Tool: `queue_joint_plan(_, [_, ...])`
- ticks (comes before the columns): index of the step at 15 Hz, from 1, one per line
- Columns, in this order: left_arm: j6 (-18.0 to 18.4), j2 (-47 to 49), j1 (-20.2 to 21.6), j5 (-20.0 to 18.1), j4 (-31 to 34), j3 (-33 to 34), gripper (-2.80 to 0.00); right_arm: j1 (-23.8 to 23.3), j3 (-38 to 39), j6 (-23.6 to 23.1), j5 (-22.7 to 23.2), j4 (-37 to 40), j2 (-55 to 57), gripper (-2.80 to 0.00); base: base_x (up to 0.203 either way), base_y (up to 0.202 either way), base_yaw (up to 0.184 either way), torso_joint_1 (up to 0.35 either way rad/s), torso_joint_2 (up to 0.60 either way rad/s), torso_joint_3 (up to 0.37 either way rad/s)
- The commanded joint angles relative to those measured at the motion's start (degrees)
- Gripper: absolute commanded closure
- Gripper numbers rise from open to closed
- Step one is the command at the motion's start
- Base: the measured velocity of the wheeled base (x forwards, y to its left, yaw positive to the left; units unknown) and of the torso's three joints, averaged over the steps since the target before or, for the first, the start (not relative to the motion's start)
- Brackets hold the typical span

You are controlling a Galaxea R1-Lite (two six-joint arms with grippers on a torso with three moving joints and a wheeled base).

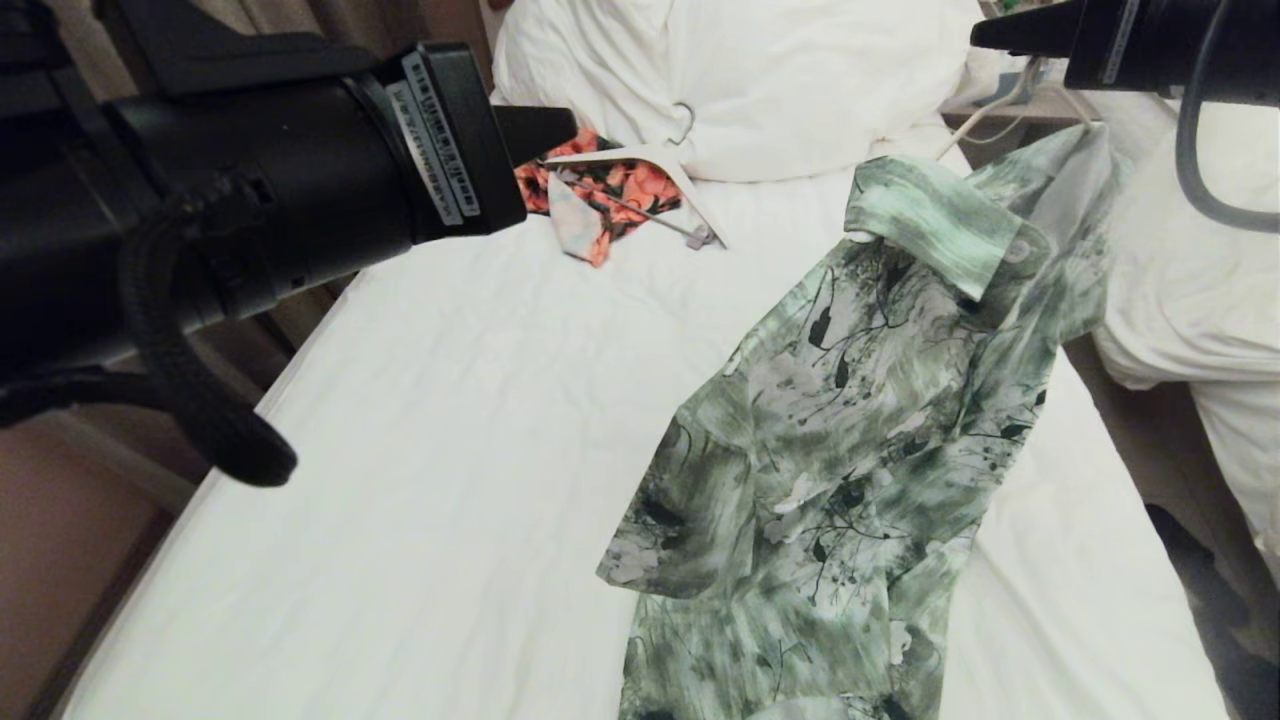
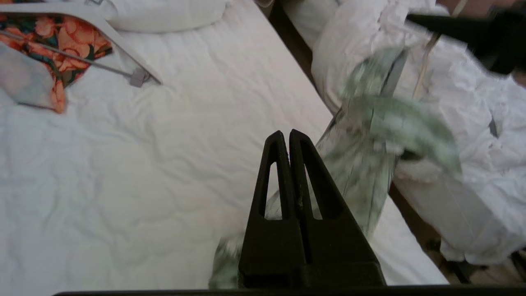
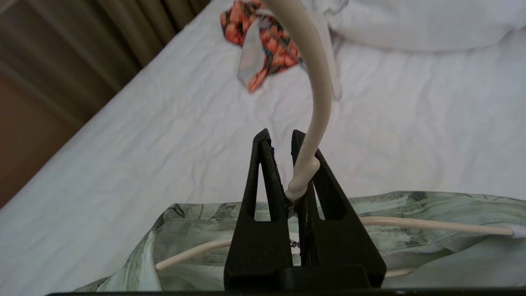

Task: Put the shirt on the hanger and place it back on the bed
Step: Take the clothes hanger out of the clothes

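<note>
Green-and-white print marks the shirt (image 1: pixel 850 420), which in the head view hangs raised from the right hand (image 1: pixel 985 38), its hem trailing down onto the bed (image 1: pixel 450 420). The cream hanger (image 1: pixel 975 125) shows only as a thin line under that hand. The left hand (image 1: pixel 560 128) hovers apart from the shirt, near the orange-red garment (image 1: pixel 610 195) and its white hanger (image 1: pixel 650 165) by the pillow (image 1: pixel 740 80). The neighbouring bed (image 1: pixel 1190 300) lies beyond the shirt.

In the left wrist view, the left hand (image 2: pixel 286 133) is clenched on nothing, fingers pressed together above the white sheet of the bed (image 2: pixel 123 164). The shirt (image 2: pixel 370 144) hangs blurred just beyond and beside it.

In the right wrist view, the right hand (image 3: pixel 279 137) is clenched on the hanger (image 3: pixel 312 123), gripping the base of its slim hook, which curves away past the fingertips. The shirt (image 3: pixel 411 205) is draped on the frame directly under the hand, collar open around the wire.
</note>
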Motion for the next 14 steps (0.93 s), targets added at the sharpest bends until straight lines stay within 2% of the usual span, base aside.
queue_joint_plan(1, [-0.04, -0.78, -0.04, 0.1, 4.65, -1.05, 0.0, -0.72, -0.12, -0.25, 0.05, -2.07, 0.07, 0.0, 0.0, 0.0, 0.0, 0.149, -0.52, -0.365])
queue_joint_plan(3, [0.48, -0.81, -0.15, 0.1, 7.07, -1.42, 0.0, -1.4, 0.06, -1.45, 0.05, -4.29, 0.19, 0.0, 0.0, 0.0, 0.0, 0.167, -0.52, -0.36])
queue_joint_plan(7, [1.8, -0.71, -0.39, 0.1, 7.84, -1.14, 0.0, -3.01, 0.06, -4.83, -0.2, -5.84, 1.05, 0.0, 0.0, 0.0, 0.0, 0.188, -0.55, -0.365])
queue_joint_plan(14, [1.72, -1.95, -0.38, -0.07, 11.98, -2.3, 0.0, -2.86, 3.73, -6.35, -0.95, -15.34, 1.15, 0.0, 0.0, 0.0, 0.0, 0.226, -0.58, -0.356])
